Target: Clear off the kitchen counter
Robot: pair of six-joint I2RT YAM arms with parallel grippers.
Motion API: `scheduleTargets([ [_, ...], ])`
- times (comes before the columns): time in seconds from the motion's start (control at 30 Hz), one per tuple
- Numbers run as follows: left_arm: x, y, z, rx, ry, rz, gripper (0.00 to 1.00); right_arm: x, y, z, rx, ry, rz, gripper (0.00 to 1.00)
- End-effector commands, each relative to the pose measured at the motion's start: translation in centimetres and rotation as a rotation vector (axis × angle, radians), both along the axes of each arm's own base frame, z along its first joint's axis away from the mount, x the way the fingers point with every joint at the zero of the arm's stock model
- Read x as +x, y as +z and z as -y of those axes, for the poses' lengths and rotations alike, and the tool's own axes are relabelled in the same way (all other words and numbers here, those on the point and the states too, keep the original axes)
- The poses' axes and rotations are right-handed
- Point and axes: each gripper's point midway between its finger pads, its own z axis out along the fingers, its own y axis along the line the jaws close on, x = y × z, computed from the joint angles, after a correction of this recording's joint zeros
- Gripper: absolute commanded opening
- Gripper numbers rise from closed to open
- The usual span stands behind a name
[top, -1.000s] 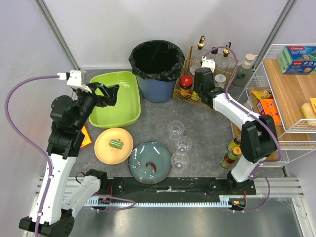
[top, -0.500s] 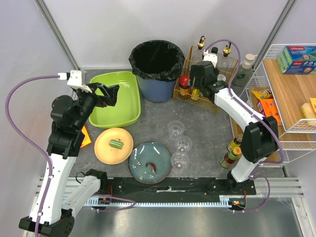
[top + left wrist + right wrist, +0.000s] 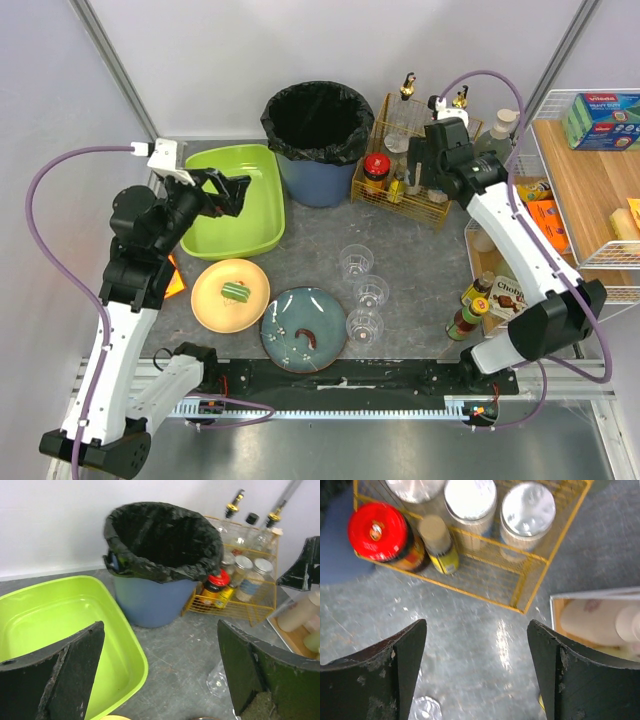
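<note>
The grey kitchen counter holds a yellow plate with a green piece on it. Beside it are a blue plate with scraps and three clear glasses. My left gripper hangs open and empty over the lime tub; its wrist view shows the tub and counter between its fingers. My right gripper is open and empty above the counter, just in front of the yellow wire caddy. A small yellow-labelled bottle stands in the caddy.
A blue bin with a black liner stands at the back between tub and caddy. A red-lidded jar and silver-lidded jars fill the caddy. A white wire rack lines the right side, with bottles at its foot. An orange item lies at the left.
My right gripper has opened wide and drawn back to the right, leaving the small yellow-labelled bottle standing in the caddy. The left arm has shifted slightly right.
</note>
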Motion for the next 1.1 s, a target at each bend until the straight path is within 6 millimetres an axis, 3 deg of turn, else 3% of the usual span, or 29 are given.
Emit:
scheduleTargets([
  [0.0, -1.6, 1.2, 4.3, -0.014, -0.271, 0.024, 0.99, -5.3, 0.0, 2.1, -0.029, 0.012, -0.136, 0.87],
  [0.07, -2.9, 1.0, 6.6, -0.037, -0.436, 0.014, 0.99, -6.9, -0.4, 2.6, -0.018, -0.001, -0.167, 0.86],
  [0.13, -3.2, 0.7, 7.7, -0.056, -0.506, 0.000, 0.99, -8.4, -0.9, 2.9, -0.005, -0.002, -0.199, 0.86],
  [0.33, -2.7, 0.3, 8.1, -0.062, -0.509, -0.021, 0.99, -12.3, -3.3, 3.8, 0.000, -0.023, -0.297, 0.86],
  [0.63, -2.2, -1.3, 8.6, -0.084, -0.511, -0.075, 0.99, -17.8, -5.1, 10.3, -0.158, -0.357, -0.344, 0.90],
  [0.77, -2.0, -1.6, 8.4, -0.082, -0.491, -0.080, 0.99, -19.0, -5.7, 11.9, -0.169, -0.441, -0.327, 0.89],
  [1.07, -1.4, -1.7, 7.7, -0.078, -0.430, -0.087, 0.99, -20.2, -8.8, 12.3, -0.128, -0.478, -0.373, 0.81],
])
